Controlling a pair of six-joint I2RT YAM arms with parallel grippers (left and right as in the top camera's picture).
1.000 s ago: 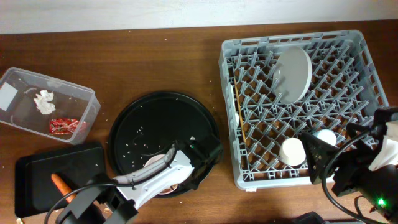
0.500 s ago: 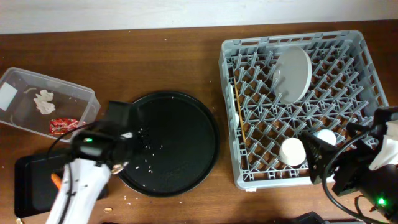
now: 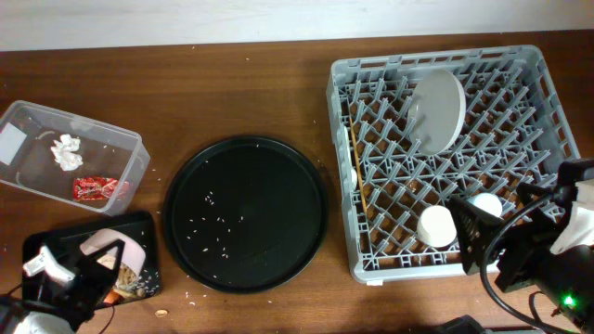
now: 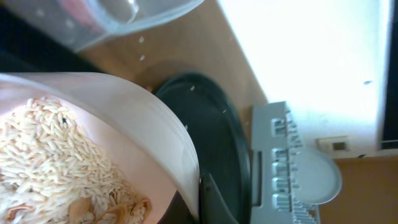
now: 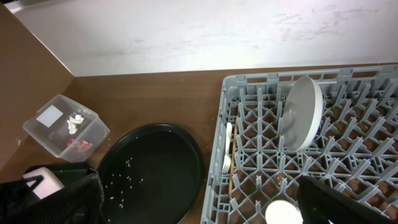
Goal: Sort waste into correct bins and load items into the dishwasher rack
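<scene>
One white bowl (image 3: 113, 249) of scraps (image 4: 56, 162) has left the round tray (image 3: 269, 176) for the black tray (image 3: 51, 237) at the front-left corner; left gripper (image 4: 205, 196) clamps its rim; right gripper (image 5: 199, 208) gapes empty; dumping seems next.

I find no words, numbers or brand marks that I can read. The white sticker (image 3: 11, 142) on the clear tub (image 3: 135, 148) looks blank, and any print on the red wrapper (image 3: 90, 188) is too small to read.
</scene>
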